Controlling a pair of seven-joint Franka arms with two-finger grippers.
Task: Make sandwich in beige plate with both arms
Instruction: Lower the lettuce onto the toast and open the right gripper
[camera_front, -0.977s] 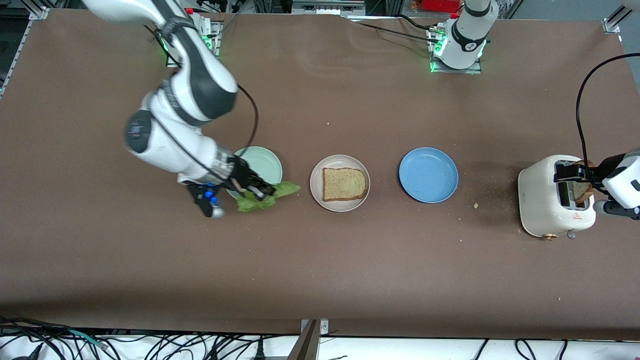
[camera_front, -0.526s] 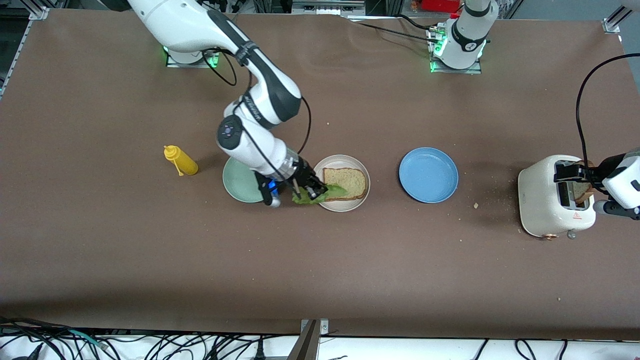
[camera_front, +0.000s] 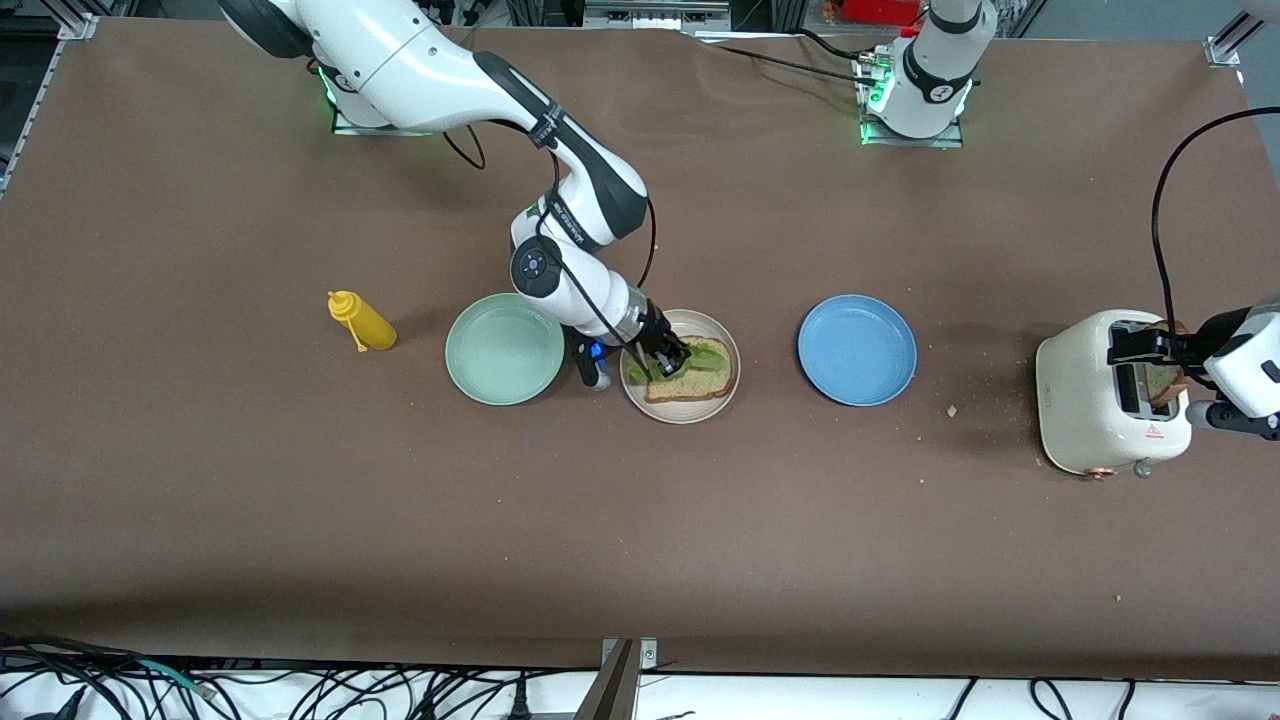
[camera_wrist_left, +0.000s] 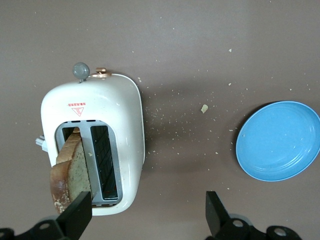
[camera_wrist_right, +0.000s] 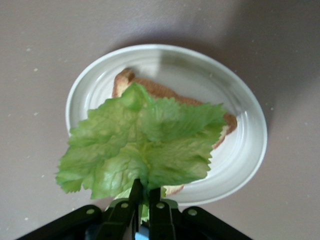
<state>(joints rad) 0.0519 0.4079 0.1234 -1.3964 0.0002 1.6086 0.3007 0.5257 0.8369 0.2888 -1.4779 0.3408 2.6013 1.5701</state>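
Note:
A brown toast slice (camera_front: 702, 378) lies on the beige plate (camera_front: 683, 414) at mid-table. My right gripper (camera_front: 668, 360) is shut on the stem of a crinkly green lettuce leaf (camera_wrist_right: 145, 145). It holds the leaf just over that slice (camera_wrist_right: 150, 89) and the plate (camera_wrist_right: 242, 150). At the left arm's end of the table, a second toast slice (camera_wrist_left: 70, 175) sticks up from a slot of the white toaster (camera_wrist_left: 100, 125). My left gripper (camera_wrist_left: 147, 217) hovers open over the toaster's edge. One finger (camera_wrist_left: 77, 215) is next to that slice.
A mint green plate (camera_front: 505, 348) sits beside the beige one, toward the right arm's end, with a yellow squeeze bottle (camera_front: 362, 322) past it. A blue plate (camera_front: 857, 350) lies between the beige plate and the toaster (camera_front: 1085, 390). Crumbs dot the table near the toaster.
My right arm has carried the lettuce from beside the mint green plate to over the toast on the beige plate, uncovering the yellow bottle. The left arm has stayed still.

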